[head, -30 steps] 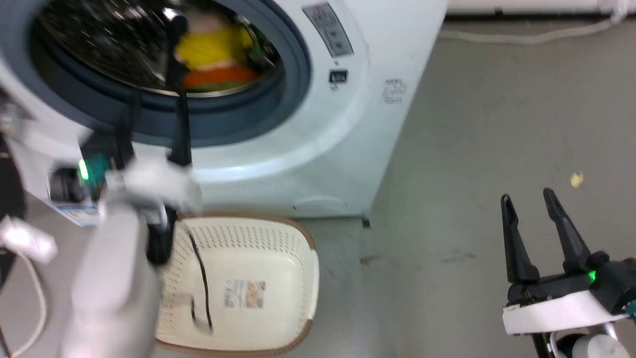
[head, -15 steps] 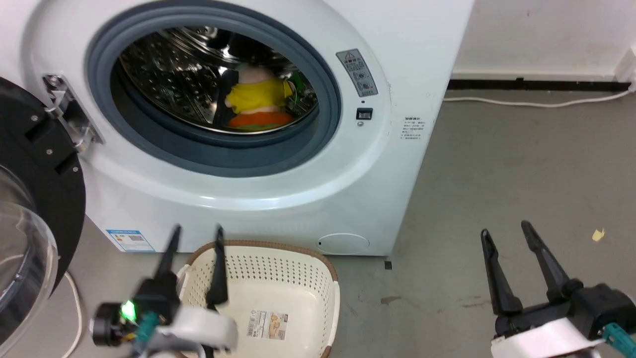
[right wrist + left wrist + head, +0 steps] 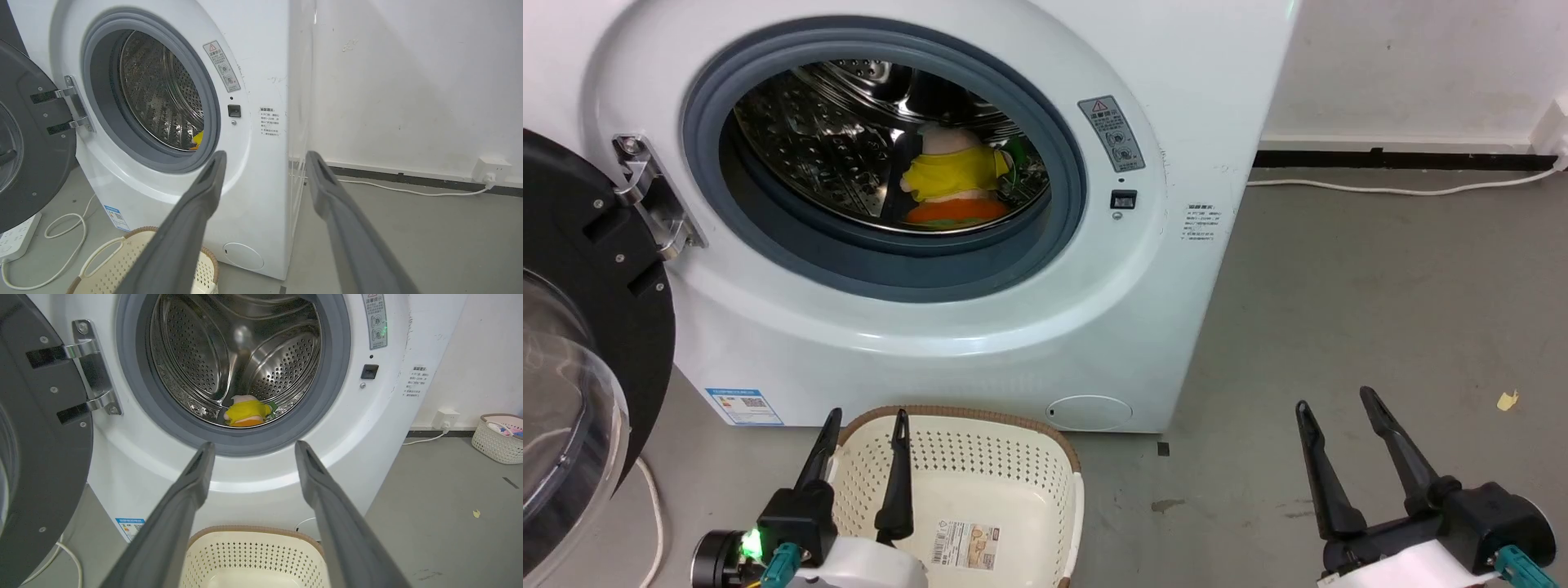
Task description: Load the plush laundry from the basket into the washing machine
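- Head view: the washer (image 3: 1192,98) stands with its door (image 3: 596,269) swung wide to the left.
- Both plush toys lie at the bottom of the steel drum (image 3: 809,147). The pink figure (image 3: 952,171) in a yellow shirt rests on top of the orange burger (image 3: 956,214).
- The basket (image 3: 980,441) sits on the floor (image 3: 1339,310) just before the washer, with a paper label (image 3: 968,543) on its inner bottom.
- The left pincer (image 3: 866,418) hangs over the basket's left part. Its fingers are moderately apart and grip nothing.
- The right pincer (image 3: 1335,400) hovers over bare floor, well to the right of the basket. Its fingers are spread about as wide and hold nothing.
- A white cable (image 3: 1380,189) runs along the wall base, and a yellow scrap (image 3: 1507,400) lies on the floor.
- Left wrist view: the two fingers rise well apart with nothing between them, framing the lower edge of the washer's opening.
- The toys show low in the drum beyond the grey ring, and the basket's far rim shows between the fingers below.
- A second basket (image 3: 496,441) with things inside stands by the wall at the right.
- Right wrist view: the fingers stand apart and bare, pointing at the washer's right front corner.
- A sliver of yellow plush shows at the drum's lower edge.
- A power strip (image 3: 16,241) and a looped cord (image 3: 61,228) lie on the floor under the door, beside the basket.
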{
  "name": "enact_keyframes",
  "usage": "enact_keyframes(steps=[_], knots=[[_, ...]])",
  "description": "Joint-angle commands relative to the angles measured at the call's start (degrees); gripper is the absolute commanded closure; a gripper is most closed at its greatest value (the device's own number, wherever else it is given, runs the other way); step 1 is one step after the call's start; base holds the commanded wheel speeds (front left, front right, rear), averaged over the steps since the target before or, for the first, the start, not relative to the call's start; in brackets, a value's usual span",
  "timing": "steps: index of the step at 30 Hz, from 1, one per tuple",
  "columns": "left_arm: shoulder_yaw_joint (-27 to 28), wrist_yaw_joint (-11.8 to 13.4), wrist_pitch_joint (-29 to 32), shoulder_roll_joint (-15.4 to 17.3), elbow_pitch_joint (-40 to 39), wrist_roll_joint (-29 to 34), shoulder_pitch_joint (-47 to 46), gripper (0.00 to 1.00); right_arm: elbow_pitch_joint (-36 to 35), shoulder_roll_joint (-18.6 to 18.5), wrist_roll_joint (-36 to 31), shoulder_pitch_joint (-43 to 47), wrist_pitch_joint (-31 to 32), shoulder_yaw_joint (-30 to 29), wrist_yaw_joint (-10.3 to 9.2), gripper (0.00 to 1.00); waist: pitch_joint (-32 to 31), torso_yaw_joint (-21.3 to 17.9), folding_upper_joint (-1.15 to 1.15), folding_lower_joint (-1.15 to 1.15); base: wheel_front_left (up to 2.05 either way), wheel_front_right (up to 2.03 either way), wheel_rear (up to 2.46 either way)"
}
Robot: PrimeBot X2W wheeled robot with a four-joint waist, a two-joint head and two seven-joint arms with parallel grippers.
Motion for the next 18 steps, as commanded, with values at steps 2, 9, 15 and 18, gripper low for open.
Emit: enact_keyframes(steps=[2, 9, 15, 18], knots=[[0.42, -0.55, -0.25, -0.13, 0.41, -0.4, 0.8, 0.0, 0.19, 0.01, 0.55, 0.63, -0.25, 0.03, -0.05, 0.0, 0.05, 0.0, 0.0, 0.0, 0.0, 0.0, 0.0], [0.51, -0.4, 0.34, -0.17, 0.16, 0.14, 0.0, 1.0, 0.07, 0.0, 0.18, -0.06, 0.28, -0.08, 0.0, 1.0, -0.03, 0.1, 0.0, 0.0, 0.0, 0.0, 0.0], [0.86, -0.56, 1.04, -0.28, -0.24, 0.48, 0.06, 1.0, 0.06, 0.0, -0.08, -0.16, 0.98, -0.13, 0.0, 1.0, -0.18, 0.35, 0.0, 0.0, 0.0, 0.0, 0.0], [1.03, -0.64, 1.4, -0.33, -0.43, 0.66, 0.08, 1.0, 0.05, 0.0, -0.21, -0.21, 1.34, -0.16, 0.0, 1.0, -0.26, 0.48, 0.0, 0.0, 0.0, 0.0, 0.0]])
